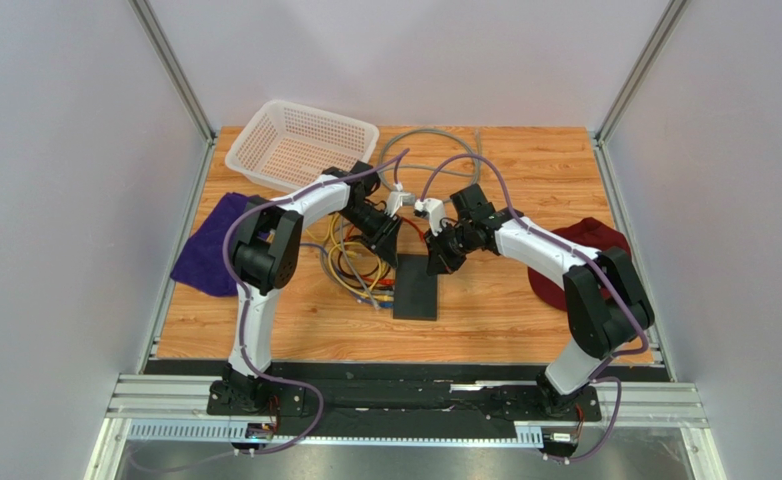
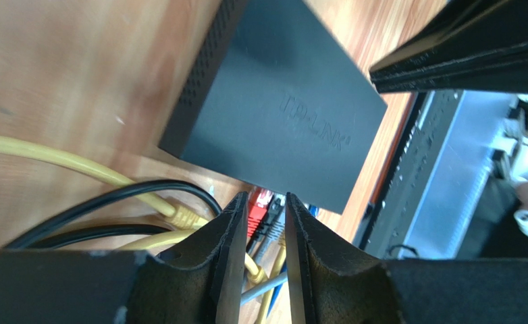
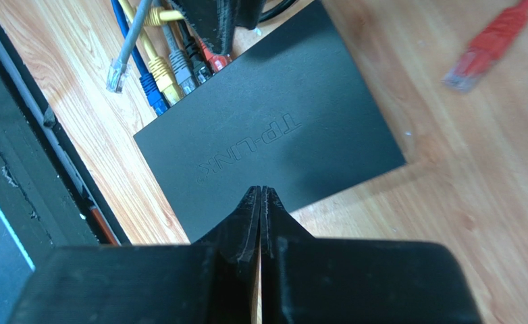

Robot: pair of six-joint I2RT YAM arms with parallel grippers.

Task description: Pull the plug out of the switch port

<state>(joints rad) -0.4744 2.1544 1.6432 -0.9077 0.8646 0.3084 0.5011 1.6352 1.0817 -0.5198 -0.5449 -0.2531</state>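
Switch [image 3: 273, 142]: lying flat on the table [image 1: 525, 320], plain top up, sockets along one long edge.
Plug row [image 3: 179, 71]: five plugs sitting side by side in the switch's socket edge (blue, yellow, grey, black, then red).
Red plug [image 3: 217, 62]: sitting at the end of that row, seated in the switch.
Left gripper [image 2: 267, 197]: hanging just over the switch's socket edge, jaws standing apart with a narrow gap. The red plug is showing through that gap, just past the tips.
Right gripper [image 3: 260, 191]: hanging over the switch's opposite long edge, jaws pressed together with nothing between them. Whether the tips are touching the switch, I cannot tell.
Grey lead [image 3: 121, 61]: lying loose beside the switch's socket edge, its clear plug unseated.
Stray red lead [image 3: 489, 44]: lying off one short end of the switch, apart from it.
Yellow cables [image 1: 350, 265]: coiling just beside the switch's socket edge.
Basket [image 1: 300, 145]: sitting well beyond the switch, on its socket side.
Purple cloth [image 1: 210, 255]: lying well off the switch's socket side.
Dark red cloth [image 1: 585, 260]: lying well off the switch's other side.
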